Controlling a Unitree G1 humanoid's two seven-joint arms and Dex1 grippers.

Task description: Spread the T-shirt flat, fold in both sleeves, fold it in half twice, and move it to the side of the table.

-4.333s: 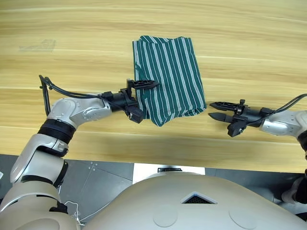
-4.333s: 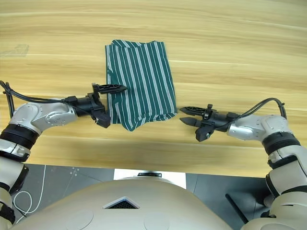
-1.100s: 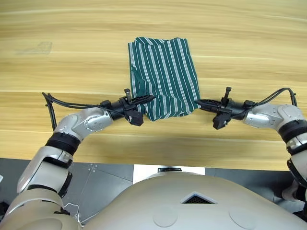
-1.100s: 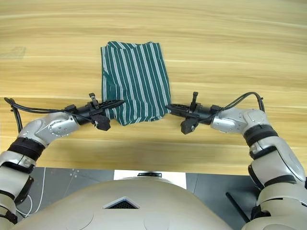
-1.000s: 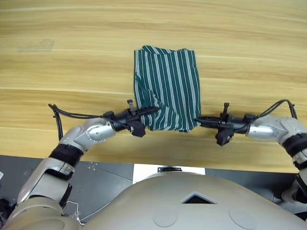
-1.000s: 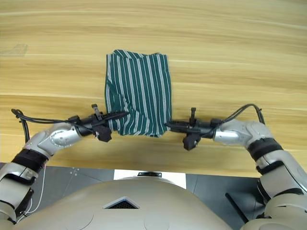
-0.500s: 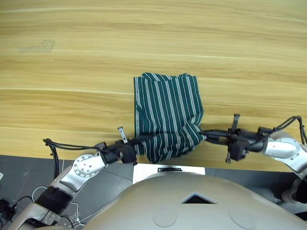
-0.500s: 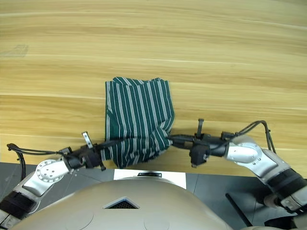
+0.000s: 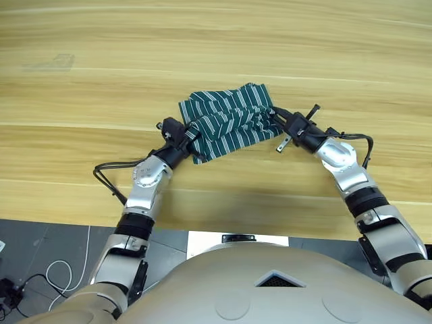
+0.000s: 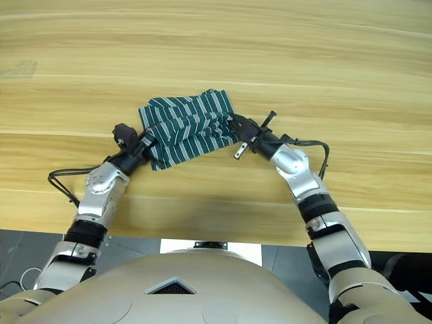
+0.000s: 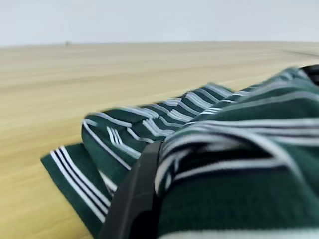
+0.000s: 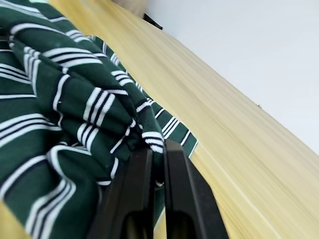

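**Two grippers carry the near hem forward – a half-fold is under way**

Half a second ago the T-shirt (image 9: pixel 229 121) lay as a long strip, with its near end pulled almost to the near edge of the tabletop (image 9: pixel 101 40). Now both arms have swung forward, and that end is lifted and carried over the rest of the cloth. The garment is therefore shorter and bunched, not flat. It sits in the middle part of the tabletop, well apart from the near edge. I judge that this is one of the two half-folds, and that it is not finished – the carried end is not yet laid down and the layers are wrinkled. Moving it to the side is left to do.

The left gripper (image 9: pixel 194 133) holds the left corner of the lifted end. In its wrist view one dark finger (image 11: pixel 133 199) lies under the cloth, which covers the other, so the grip looks closed on the fabric. The right gripper (image 9: pixel 275 122) pinches the right corner, and its two fingers (image 12: pixel 133 189) stand close together with striped cloth between them.

Count: one T-shirt, two grippers, one tabletop.
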